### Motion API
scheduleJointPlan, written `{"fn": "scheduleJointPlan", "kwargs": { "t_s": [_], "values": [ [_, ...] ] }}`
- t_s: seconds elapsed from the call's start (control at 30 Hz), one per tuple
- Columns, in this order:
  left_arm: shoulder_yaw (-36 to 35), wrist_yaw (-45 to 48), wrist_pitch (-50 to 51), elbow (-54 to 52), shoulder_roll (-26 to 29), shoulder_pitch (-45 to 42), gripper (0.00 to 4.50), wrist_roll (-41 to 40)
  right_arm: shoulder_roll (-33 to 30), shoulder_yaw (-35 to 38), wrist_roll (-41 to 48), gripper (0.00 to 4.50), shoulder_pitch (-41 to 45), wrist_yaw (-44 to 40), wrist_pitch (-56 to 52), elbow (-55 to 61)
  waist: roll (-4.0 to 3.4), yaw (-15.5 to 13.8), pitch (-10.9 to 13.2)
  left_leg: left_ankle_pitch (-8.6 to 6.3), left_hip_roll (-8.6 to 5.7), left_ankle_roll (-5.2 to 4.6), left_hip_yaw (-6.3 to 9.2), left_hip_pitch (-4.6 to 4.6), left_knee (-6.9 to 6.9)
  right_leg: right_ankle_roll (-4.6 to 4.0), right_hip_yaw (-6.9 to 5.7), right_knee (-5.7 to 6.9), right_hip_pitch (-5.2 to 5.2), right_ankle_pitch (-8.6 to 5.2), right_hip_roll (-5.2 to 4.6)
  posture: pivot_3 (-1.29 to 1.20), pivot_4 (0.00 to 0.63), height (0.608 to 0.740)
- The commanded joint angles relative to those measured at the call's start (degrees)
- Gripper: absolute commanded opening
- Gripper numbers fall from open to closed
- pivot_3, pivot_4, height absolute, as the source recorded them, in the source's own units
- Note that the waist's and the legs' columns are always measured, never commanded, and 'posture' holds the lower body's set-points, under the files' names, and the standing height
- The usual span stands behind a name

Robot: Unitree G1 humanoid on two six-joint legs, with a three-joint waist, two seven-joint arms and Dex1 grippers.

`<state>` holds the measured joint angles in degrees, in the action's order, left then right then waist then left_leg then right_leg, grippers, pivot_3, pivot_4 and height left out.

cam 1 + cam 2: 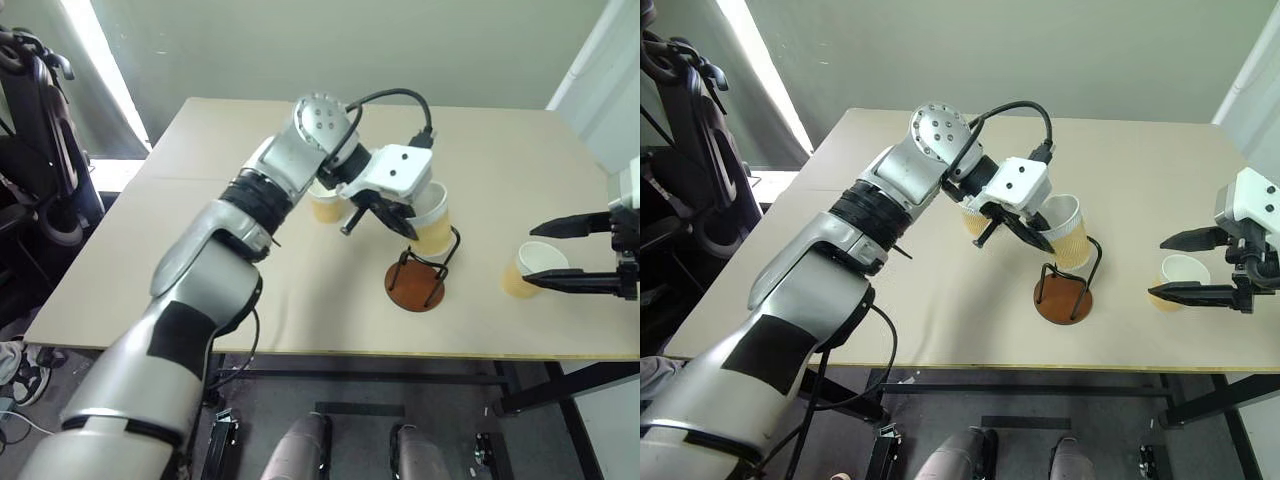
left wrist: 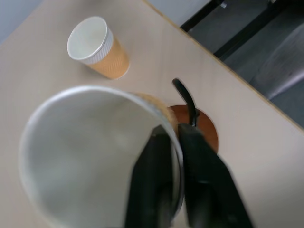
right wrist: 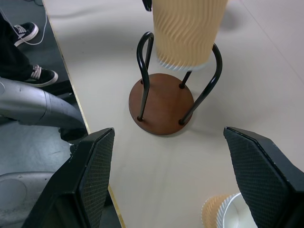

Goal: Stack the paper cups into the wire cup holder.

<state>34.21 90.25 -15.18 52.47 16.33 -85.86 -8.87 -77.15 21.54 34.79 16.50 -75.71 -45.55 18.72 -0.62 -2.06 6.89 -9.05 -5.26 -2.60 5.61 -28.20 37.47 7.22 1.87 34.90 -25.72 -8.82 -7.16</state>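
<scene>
The left fingers (image 1: 405, 222) pinch 1 cup's (image 1: 433, 218) rim, its base tilted just above the wire holder (image 1: 417, 276) – not yet seated. The right fingers (image 1: 582, 255) gape beside another cup (image 1: 532, 269) – far right on the worktop (image 1: 200, 260).

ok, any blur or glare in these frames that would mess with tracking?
Left wrist view: the tan paper cup with white rim in the left gripper is soft, out of focus. Right wrist view: that cup's bottom edge is smeared above the black wire holder with reddish-brown base. Head views: bright window strip upper left.
</scene>
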Motion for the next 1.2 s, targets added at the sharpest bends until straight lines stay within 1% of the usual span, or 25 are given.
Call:
{"fn": "scheduleJointPlan", "kwargs": {
  "t_s": [0.03, 0.23, 0.27, 0.3, 0.37, 0.43, 0.5, 0.53, 0.6, 0.63, 0.7, 0.77, 0.9, 1.07, 1.13, 1.2],
  "values": [
    [-4.2, 1.5, -1.0, 1.2, -1.2, -1.2, 1.65, 1.4, -0.6, 2.7, 0.9, 3.74, 0.2, 0.4, 0.0, 0.9, 0.0, 0.0, 0.0, 0.0, 0.0, 0.0, 0.0, 0.0, 0.0, 0.0, 0.0, 0.0, 0.0, 0.0, 0.0, 0.0, 0.15, 0.74],
    [-8.4, 0.8, -0.3, 2.3, -2.5, -1.4, 3.91, 3.1, 0.0, 1.8, 0.2, 3.74, 0.7, 1.6, 1.4, 0.6, 0.0, 0.0, 0.0, -0.01, 0.0, -0.01, -0.01, -0.01, 0.0, 0.04, 0.0, -0.01, -0.01, -0.02, 0.0, 0.0, 0.15, 0.74],
    [-9.1, 0.5, -0.1, 2.3, -2.7, -1.4, 4.25, 3.2, 0.2, 1.6, -0.1, 3.74, 0.8, 1.9, 1.8, 0.5, 0.0, 0.0, 0.0, -0.01, 0.0, -0.01, -0.01, -0.01, 0.0, 0.04, 0.0, -0.01, -0.01, -0.02, 0.0, 0.0, 0.15, 0.74],
    [-10.3, 0.2, 0.8, 2.4, -2.6, -1.5, 4.49, 2.9, 0.5, 1.1, -0.7, 3.74, 1.0, 2.5, 2.6, 0.3, 0.0, 0.0, 0.0, -0.01, 0.0, -0.01, -0.01, -0.01, 0.0, 0.04, 0.0, -0.01, -0.01, -0.03, 0.01, 0.0, 0.15, 0.74],
    [-12.1, -0.2, 1.9, 2.6, -2.5, -1.6, 4.49, 2.6, 0.7, 0.4, -1.6, 3.74, 1.0, 3.1, 3.9, -0.1, 0.0, 0.0, 0.0, -0.01, 0.0, -0.01, -0.01, 0.0, 0.0, 0.04, 0.0, 0.0, -0.02, -0.02, 0.01, 0.0, 0.15, 0.74],
    [-14.8, -1.1, 4.2, 2.6, -1.9, -1.8, 4.49, 1.8, 0.6, -1.6, -4.4, 3.74, 0.6, 4.2, 6.7, -1.2, 0.0, 0.0, 0.0, -0.01, 0.0, -0.01, -0.01, 0.0, 0.0, 0.05, 0.0, 0.0, -0.01, -0.01, 0.01, 0.0, 0.15, 0.74],
    [-18.3, -1.2, 9.5, 1.9, -1.0, -2.0, 4.49, -0.4, 0.4, -5.0, -8.0, 3.74, 0.7, 5.0, 9.9, -3.2, 0.01, 0.1, 0.0, -0.01, 0.0, -0.01, -0.01, 0.01, 0.0, 0.07, -0.01, 0.0, -0.01, 0.0, 0.02, 0.0, 0.15, 0.74],
    [-20.2, 0.1, 14.4, 0.4, -0.3, -1.8, 4.49, -2.5, 0.4, -7.0, -10.1, 3.74, 1.0, 5.3, 12.1, -4.5, 0.01, 0.1, 0.0, -0.01, 0.0, -0.01, -0.02, 0.01, 0.0, 0.09, -0.02, 0.0, -0.01, 0.01, 0.02, 0.0, 0.15, 0.74],
    [-21.6, 1.9, 26.1, -6.0, 2.5, 0.0, 4.49, -9.3, 0.6, -11.0, -14.3, 3.74, 2.2, 5.5, 16.5, -7.9, 0.01, 0.1, 0.0, -0.01, 0.0, -0.02, -0.04, 0.02, 0.0, 0.13, -0.05, 0.01, -0.02, 0.05, 0.03, 0.0, 0.15, 0.74],
    [-22.1, 2.2, 30.1, -9.0, 3.8, 1.0, 4.49, -11.5, 0.7, -12.7, -16.0, 3.74, 2.9, 5.4, 18.6, -9.4, 0.0, 0.2, 0.0, 0.0, 0.0, -0.02, -0.03, -0.01, -0.01, 0.13, -0.05, -0.01, -0.06, 0.09, 0.03, 0.0, 0.15, 0.74],
    [-23.0, 2.2, 36.5, -14.7, 6.4, 3.5, 4.49, -14.1, 1.1, -16.2, -19.2, 3.74, 4.8, 4.7, 22.1, -13.1, -0.01, 0.3, 0.0, 0.0, 0.0, -0.05, -0.06, 0.01, -0.01, 0.19, -0.09, 0.01, -0.06, 0.17, 0.04, 0.0, 0.15, 0.74],
    [-23.9, 2.1, 40.9, -19.3, 8.5, 5.9, 4.49, -15.1, 1.8, -19.2, -21.9, 3.74, 7.0, 4.0, 24.8, -16.4, -0.02, 0.4, 0.0, 0.17, 0.0, -0.37, -0.09, 0.07, -0.01, 0.45, -0.1, 0.01, -0.03, 0.36, 0.05, 0.0, 0.15, 0.74],
    [-24.1, 0.1, 43.5, -26.4, 11.9, 10.9, 4.49, -14.4, 3.4, -24.4, -26.9, 3.74, 11.4, 2.0, 29.9, -22.8, -0.03, 0.3, 0.0, 0.31, 0.01, -0.51, -0.08, 0.11, -0.01, 0.32, -0.06, 0.04, -0.01, 0.47, 0.05, 0.0, 0.15, 0.74],
    [-24.6, -2.3, 45.6, -31.8, 14.1, 14.9, 4.49, -14.3, 5.2, -29.4, -32.5, 3.74, 15.4, -1.0, 35.9, -29.9, -0.03, 0.1, 0.0, 0.48, 0.0, -0.64, -0.07, 0.09, 0.0, -0.11, -0.07, -0.05, 0.03, 0.48, 0.04, 0.0, 0.15, 0.74],
    [-24.5, -3.0, 45.6, -33.1, 14.5, 15.9, 4.49, -14.0, 5.8, -30.8, -34.5, 3.74, 16.3, -1.8, 37.7, -32.3, -0.03, 0.2, 0.0, 0.49, 0.0, -0.57, -0.07, 0.11, 0.0, -0.19, -0.05, -0.05, 0.04, 0.54, 0.04, 0.0, 0.15, 0.74],
    [-24.4, -3.1, 45.3, -33.7, 14.8, 16.5, 4.49, -13.7, 6.3, -31.8, -36.0, 3.74, 17.0, -2.7, 39.1, -34.2, -0.03, 0.2, 0.0, 0.35, 0.0, -0.15, -0.07, 0.13, -0.02, -0.28, -0.04, -0.02, 0.03, 0.6, 0.04, 0.0, 0.15, 0.74]
  ]
}}
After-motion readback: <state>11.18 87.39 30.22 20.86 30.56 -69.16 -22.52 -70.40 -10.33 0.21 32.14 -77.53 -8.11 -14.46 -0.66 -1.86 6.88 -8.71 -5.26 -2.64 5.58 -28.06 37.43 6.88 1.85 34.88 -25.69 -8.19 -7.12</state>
